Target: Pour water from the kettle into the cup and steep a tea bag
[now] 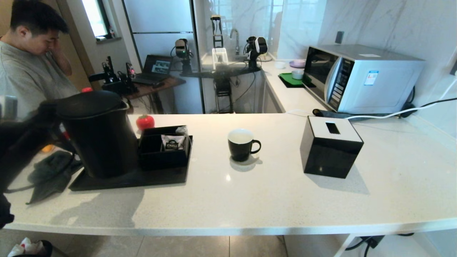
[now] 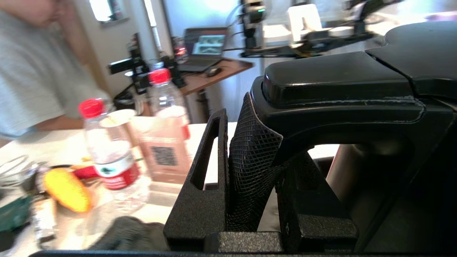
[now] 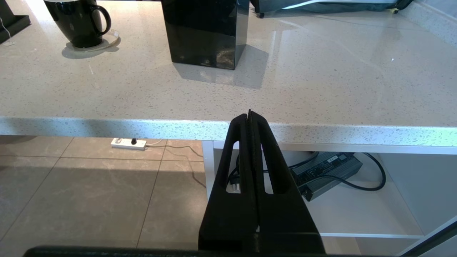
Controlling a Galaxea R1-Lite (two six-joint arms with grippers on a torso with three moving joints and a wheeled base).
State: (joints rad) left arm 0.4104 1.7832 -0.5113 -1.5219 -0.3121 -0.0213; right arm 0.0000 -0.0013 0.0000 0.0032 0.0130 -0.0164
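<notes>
The left claw (image 2: 250,171) is clamped on the big loop handle of the tall black jug-shaped kettle (image 1: 98,134). One rough black finger (image 2: 251,160) presses on the outside of the handle, and the other finger sits inside the loop. In the head view the kettle is held up in the air by this claw, over a flat black tray (image 1: 157,177) at the left end of the white speckled counter (image 1: 250,200).

Past the kettle from the left claw, a black box (image 1: 162,150) sits on the same tray. A white square packet (image 1: 172,142) stands inside it. A small red round thing (image 1: 145,121) sits just behind the box. Farther out from the claw, well apart from the tray, stands the small shiny black mug with a white inside (image 1: 242,144). Its handle points away from the kettle. The white packet in the box is a wrapped tea bag.

The right claw (image 3: 250,117) hangs low by the near edge of the counter, and its fingers are pressed together with nothing between them. Ahead of it stands a shiny black cube tissue box with a white top (image 1: 330,146), and the mug is farther off on its left.
</notes>
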